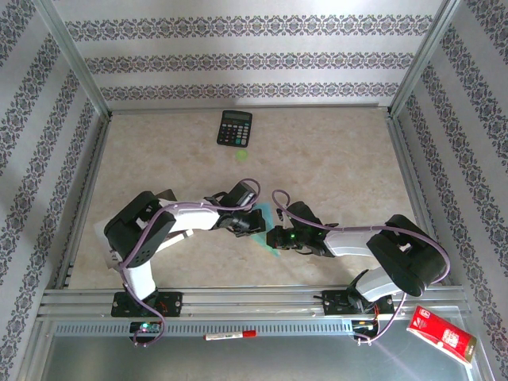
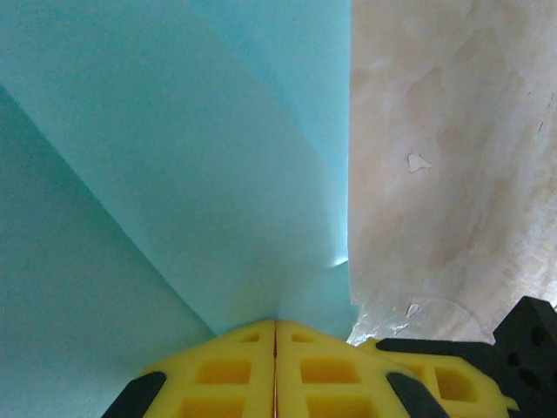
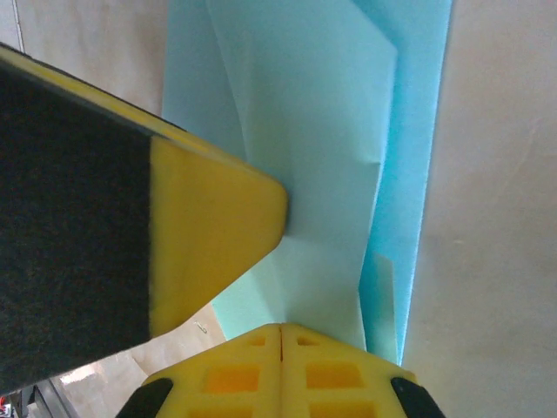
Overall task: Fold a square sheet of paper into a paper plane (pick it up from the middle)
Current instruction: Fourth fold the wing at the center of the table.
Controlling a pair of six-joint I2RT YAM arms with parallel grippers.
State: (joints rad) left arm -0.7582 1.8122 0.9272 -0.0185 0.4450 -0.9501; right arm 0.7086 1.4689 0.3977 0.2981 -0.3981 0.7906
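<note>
Where the two arms meet in the near half of the pale, marble-patterned counter (image 1: 333, 159), a thin light-cyan sheet of paper (image 1: 268, 248), creased into overlapping layers, sits between them. The left fingers (image 2: 226, 376), blocky yellow foam pads with square recesses and black backing, are pressed together with no gap. The paper runs into their seam, so they pinch it. From this wrist the sheet fans out in broad, smooth flaps with straight fold lines, and its long right edge lies straight against bare counter. The right fingers (image 3: 335, 379), of the same yellow foam, are likewise closed tight on the paper's near end, and one of the left arm's pads overlaps the sheet's left edge just beside them. In that view the folded strip has crisp, nearly parallel edges with bare counter on both sides. From above, the far half of the counter is open room apart from a black rectangular calculator (image 1: 235, 128) near the back wall, well apart from the paper. Aluminium rails edge the counter at left, right and near. A red-and-white marker pen (image 1: 230, 336) and a red carton (image 1: 441, 334) lie beyond the near rail.
</note>
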